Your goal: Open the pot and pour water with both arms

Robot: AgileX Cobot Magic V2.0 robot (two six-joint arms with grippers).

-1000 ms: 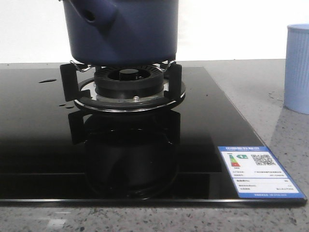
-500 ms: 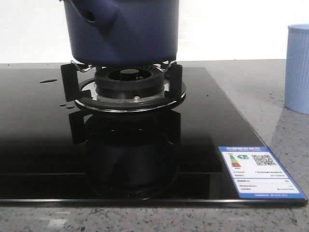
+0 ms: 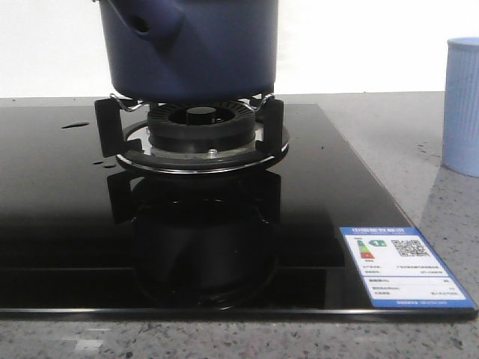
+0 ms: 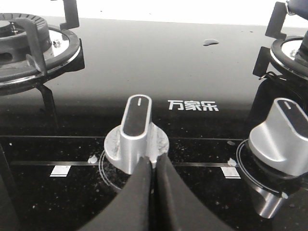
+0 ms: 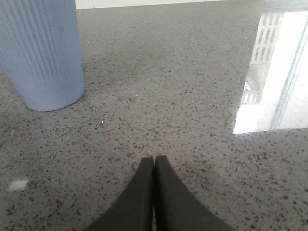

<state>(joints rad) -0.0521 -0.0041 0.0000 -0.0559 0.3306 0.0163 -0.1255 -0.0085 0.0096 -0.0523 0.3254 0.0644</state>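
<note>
The dark navy-blue pot point(image 3: 191, 45) stands on the burner grate point(image 3: 194, 131) of the black glass hob; its stub with a round hole points left and its top is cut off by the frame. Neither gripper shows in the front view. In the left wrist view my left gripper point(image 4: 153, 161) is shut with nothing in it, its tips just in front of a silver stove knob point(image 4: 135, 132). In the right wrist view my right gripper point(image 5: 154, 161) is shut and empty over the speckled counter, near the pale blue ribbed cup point(image 5: 42, 53). No water is visible in the pot.
The pale blue cup point(image 3: 462, 105) stands at the right on the grey counter. A second silver knob point(image 4: 281, 134) sits right of the first. Another burner point(image 4: 29, 45) lies at the hob's left. A blue-edged energy label point(image 3: 404, 268) is stuck to the hob's front right corner. Water drops point(image 3: 75, 125) lie on the glass.
The front view has shifted very slightly; the pot, burner and cup stand where they were.
</note>
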